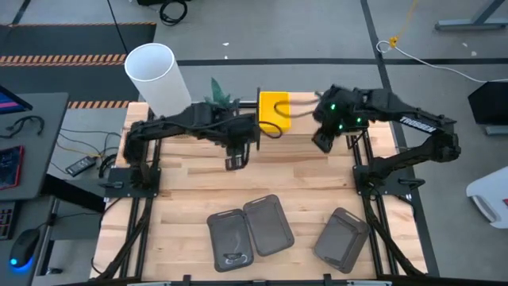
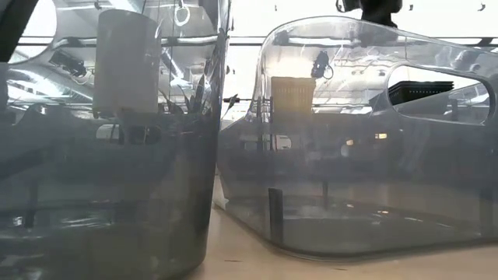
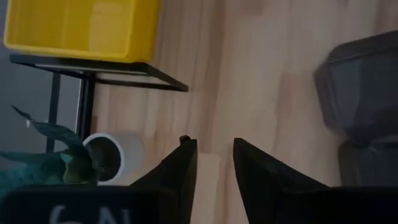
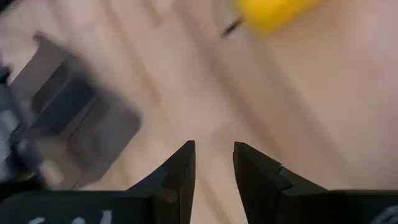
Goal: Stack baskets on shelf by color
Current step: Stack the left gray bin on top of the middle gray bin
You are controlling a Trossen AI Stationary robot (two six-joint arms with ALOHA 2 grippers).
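Observation:
A yellow basket (image 1: pixel 274 110) (image 3: pixel 81 28) stands on the shelf (image 3: pixel 102 70), a plank on black posts at the table's far edge. Three dark grey baskets (image 1: pixel 231 237) (image 1: pixel 270 225) (image 1: pixel 343 237) rest on their bottoms near the near edge; two of them fill the low view (image 2: pixel 109 187) (image 2: pixel 366 155). My left gripper (image 1: pixel 236 159) (image 3: pixel 214 155) hovers open over bare wood, near side of the shelf. My right gripper (image 1: pixel 323 141) (image 4: pixel 214 155) is open too, just right of the yellow basket, above the table. Through a grey basket's handle hole something black and slotted (image 2: pixel 428 92) shows. The arms hide most of the shelf.
A white cylinder (image 1: pixel 159 75) and a green plant figure (image 1: pixel 222 94) stand at the far left corner beside the shelf. Bare wood lies across the table's middle (image 1: pixel 294 179). Black frame rails (image 1: pixel 135 214) (image 1: pixel 381 214) run along both sides.

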